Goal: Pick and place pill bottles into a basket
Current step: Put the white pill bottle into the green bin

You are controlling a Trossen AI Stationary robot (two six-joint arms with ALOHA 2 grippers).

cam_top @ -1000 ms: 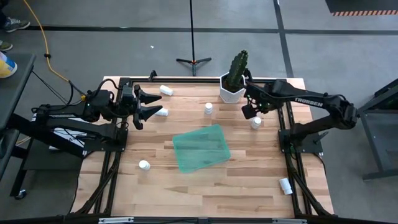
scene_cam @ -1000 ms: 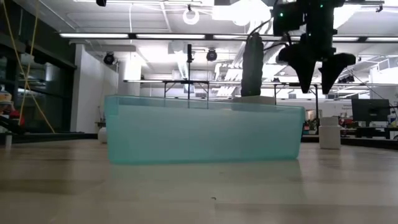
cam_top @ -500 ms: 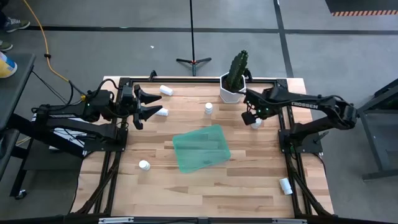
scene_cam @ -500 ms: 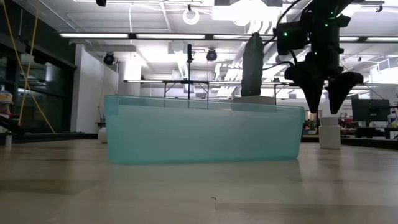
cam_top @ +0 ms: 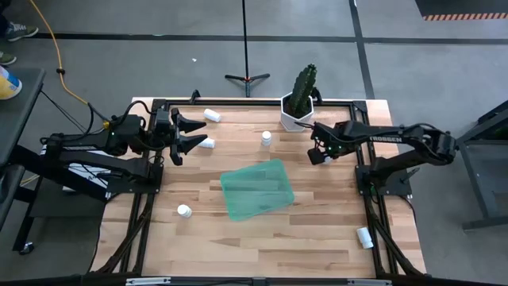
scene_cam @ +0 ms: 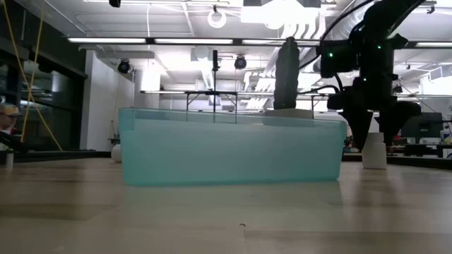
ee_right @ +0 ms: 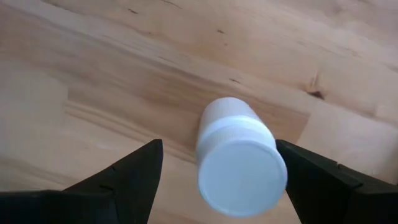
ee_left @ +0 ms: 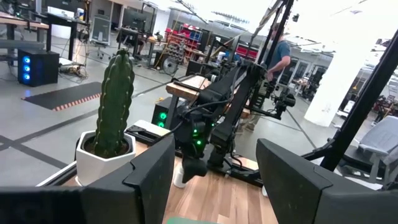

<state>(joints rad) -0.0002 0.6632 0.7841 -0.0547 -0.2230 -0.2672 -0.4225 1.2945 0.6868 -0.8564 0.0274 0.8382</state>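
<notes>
Toppling is the main risk as I judge it: the right gripper [cam_top: 320, 154], fingers spread wide, sits low over an upright white pill bottle [ee_right: 238, 165] just right of frame centre in the high view, and if one finger meets the cap before the other, or the jaws close off-centre, the light bottle could tip and roll across the wooden table [cam_top: 302, 238]. In the right wrist view the bottle stands between the two dark fingers [ee_right: 118, 180], cap toward the camera, nearer the finger on the frame's right, with bare wood showing on the other side; neither finger touches it that I can see. The low view shows the bottle [scene_cam: 374, 149] at right of frame with the gripper's fingers [scene_cam: 361, 130] down around its top, so closing too high might pinch only the cap and let it slip. The hexagonal cactus pot [cam_top: 295, 117] stands close above the gripper in the high view, and a careless lift could brush it. The teal basket [cam_top: 256, 189], at frame centre, looks empty, well apart to the lower left of this bottle. Other pill bottles lie scattered: one upright [cam_top: 266, 138] left of the pot, one at upper left [cam_top: 212, 114], one at lower left [cam_top: 184, 210], one at lower right [cam_top: 364, 237]. The left gripper [cam_top: 198, 134] waits at left of frame, jaws apart and holding nothing, high above the table.
</notes>
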